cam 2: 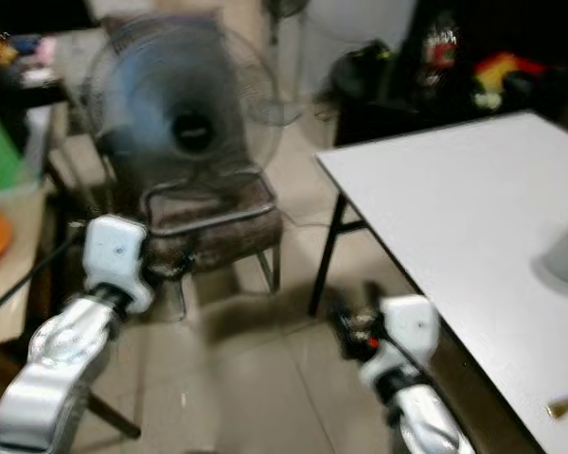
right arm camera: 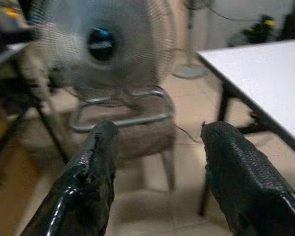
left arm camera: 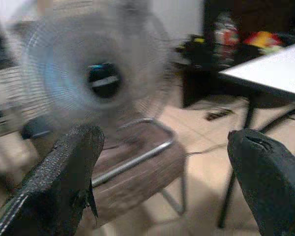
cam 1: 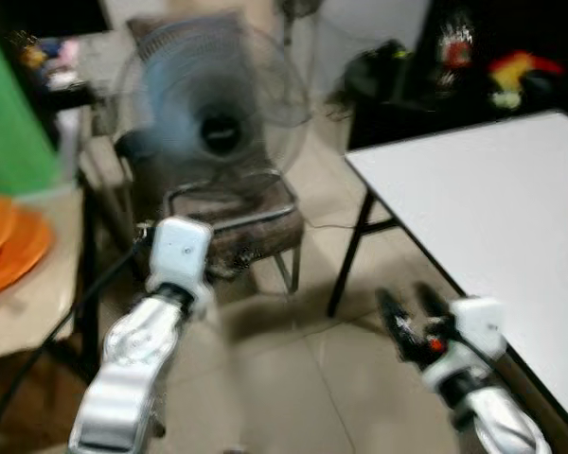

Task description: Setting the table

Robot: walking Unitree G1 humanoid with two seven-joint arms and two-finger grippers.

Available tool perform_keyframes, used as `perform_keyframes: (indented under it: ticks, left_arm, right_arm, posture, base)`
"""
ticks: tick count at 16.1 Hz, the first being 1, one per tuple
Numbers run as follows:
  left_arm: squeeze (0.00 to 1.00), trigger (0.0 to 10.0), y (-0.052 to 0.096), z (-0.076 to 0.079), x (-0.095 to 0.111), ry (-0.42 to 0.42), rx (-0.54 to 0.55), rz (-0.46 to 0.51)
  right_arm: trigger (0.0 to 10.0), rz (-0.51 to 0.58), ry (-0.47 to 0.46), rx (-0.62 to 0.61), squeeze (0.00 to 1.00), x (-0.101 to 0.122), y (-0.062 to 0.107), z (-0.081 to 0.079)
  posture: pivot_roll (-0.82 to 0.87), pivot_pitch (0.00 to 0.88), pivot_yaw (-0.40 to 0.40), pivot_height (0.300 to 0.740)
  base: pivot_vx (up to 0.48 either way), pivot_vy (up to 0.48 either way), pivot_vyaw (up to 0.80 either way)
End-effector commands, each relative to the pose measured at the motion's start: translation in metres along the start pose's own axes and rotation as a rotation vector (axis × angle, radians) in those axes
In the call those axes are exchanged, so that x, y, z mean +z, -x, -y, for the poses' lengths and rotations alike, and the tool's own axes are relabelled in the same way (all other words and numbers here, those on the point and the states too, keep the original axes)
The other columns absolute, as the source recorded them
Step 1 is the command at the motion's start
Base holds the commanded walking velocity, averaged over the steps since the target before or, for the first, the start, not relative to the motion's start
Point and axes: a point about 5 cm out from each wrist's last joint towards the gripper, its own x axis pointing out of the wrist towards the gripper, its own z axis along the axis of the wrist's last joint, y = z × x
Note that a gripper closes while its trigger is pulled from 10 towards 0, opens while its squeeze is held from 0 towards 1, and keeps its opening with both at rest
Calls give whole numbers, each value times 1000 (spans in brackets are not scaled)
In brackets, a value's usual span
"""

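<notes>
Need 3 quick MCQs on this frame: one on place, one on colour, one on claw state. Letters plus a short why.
1. Where does the fan stand?
A. on the white table
B. on the chair
C. on the floor beside the table

2. What colour are the plates on the side table at the robot's left?
A. orange
B. blue
C. white

3. How is the left claw?
A. shut on a cup
B. shut on nothing
C. open, holding nothing

Key: 1 B, the fan's metal base rests on the chair seat. 2 A, the stack is orange beside a green shape. 3 C, the left wrist view shows the two fingers far apart with only the room between them.
</notes>
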Motion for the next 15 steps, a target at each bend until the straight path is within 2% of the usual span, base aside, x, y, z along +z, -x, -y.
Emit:
perform_keyframes:
  ticks: [1,6,15]
  left_arm:
    - [0,10000,-1,6,4,9,-16,21]
    - [0,10000,-1,11,1,10,-17,9]
    - [0,10000,-1,9,0,11,-13,2]
  right_arm:
    - [10000,-3,4,-28,0,0,1,7]
    - [10000,-4,8,-34,0,0,0,12]
    - [10000,5,0,-42,0,1,1,12]
  posture:
    - [9,0,3,740]
    - [9,0,-15,740]
    - [2,0,-7,740]
  base:
    - [0,0,800]
    - [0,0,800]
    - [0,0,800]
